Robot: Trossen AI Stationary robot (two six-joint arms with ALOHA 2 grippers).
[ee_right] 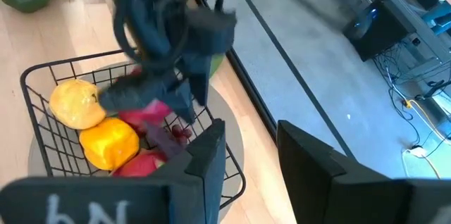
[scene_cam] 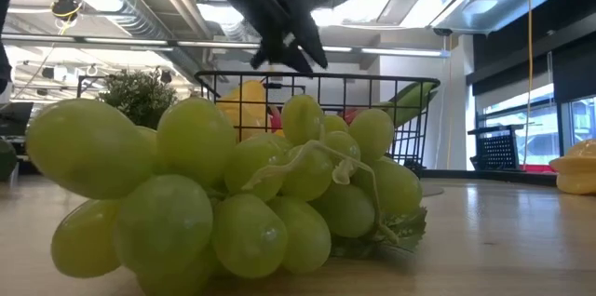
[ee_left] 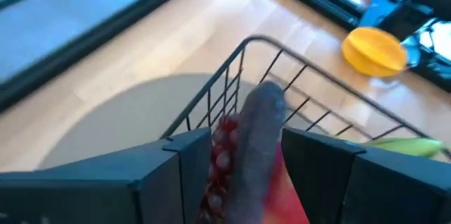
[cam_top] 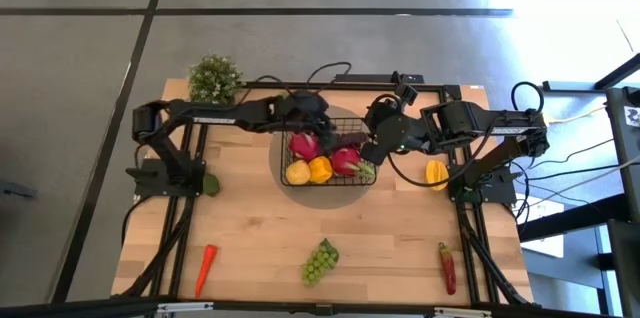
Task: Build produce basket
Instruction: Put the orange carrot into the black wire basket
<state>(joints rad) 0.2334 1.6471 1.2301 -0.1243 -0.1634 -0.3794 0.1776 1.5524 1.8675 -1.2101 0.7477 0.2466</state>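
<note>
- The basket (cam_top: 330,163) is set at the counter's (cam_top: 260,233) far middle, already holding a lemon (cam_top: 298,171), a yellow pepper (cam_top: 320,169) and two dragon fruits (cam_top: 345,161).
- A purple eggplant is seen just below the left pincer (cam_top: 305,130), poised over the basket's 12 o'clock side; whether it has let go cannot be told.
- The right pincer (cam_top: 368,154), empty and parted, is held at the basket's 2 o'clock rim.
- Green grapes (cam_top: 319,261), a carrot (cam_top: 204,267) and a chili (cam_top: 447,267) are left along the near edge.

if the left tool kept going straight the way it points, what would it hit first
Most likely the purple eggplant lying just past the left tool, inside the basket. Beyond it come the basket's far wire wall and bare table, though depth here is hard to judge.
</note>
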